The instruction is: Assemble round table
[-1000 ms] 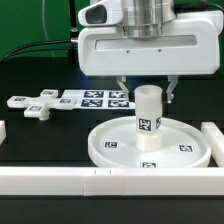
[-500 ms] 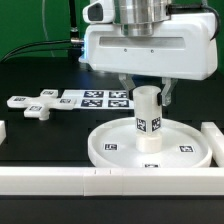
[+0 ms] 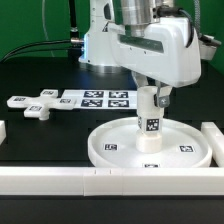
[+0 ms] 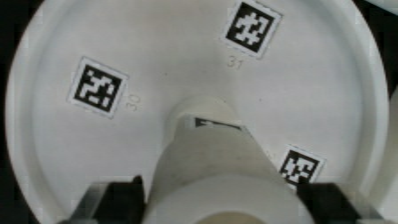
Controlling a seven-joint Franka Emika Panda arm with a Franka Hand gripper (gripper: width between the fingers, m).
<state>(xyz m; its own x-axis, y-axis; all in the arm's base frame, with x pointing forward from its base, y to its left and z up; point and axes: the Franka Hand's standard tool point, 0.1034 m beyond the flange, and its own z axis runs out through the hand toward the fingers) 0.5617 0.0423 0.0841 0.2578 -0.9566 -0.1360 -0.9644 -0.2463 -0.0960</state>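
Note:
The large round rimmed disc [image 3: 185, 150] lies flat on the table in front. The short cylindrical leg [image 3: 149, 125] stands upright on its central hub, a tag facing the camera. My gripper [image 3: 150, 98] comes down from above and is shut on the top of the leg, with the hand turned at an angle. In the wrist view the leg [image 4: 222, 165] fills the space between my dark fingers [image 4: 121, 197], with the tagged disc [image 4: 160, 50] below it. The small cross-shaped foot [image 3: 38, 106] lies apart at the exterior view's left.
The marker board [image 3: 95, 98] lies behind the disc, next to the foot. A long white bar [image 3: 100, 180] runs along the front. Shorter white bars stand at the right [image 3: 214, 135] and left [image 3: 3, 130] edges.
My hand has rotated about the upright leg, its wide body now swung at an angle. The leg and disc stay in the same place.

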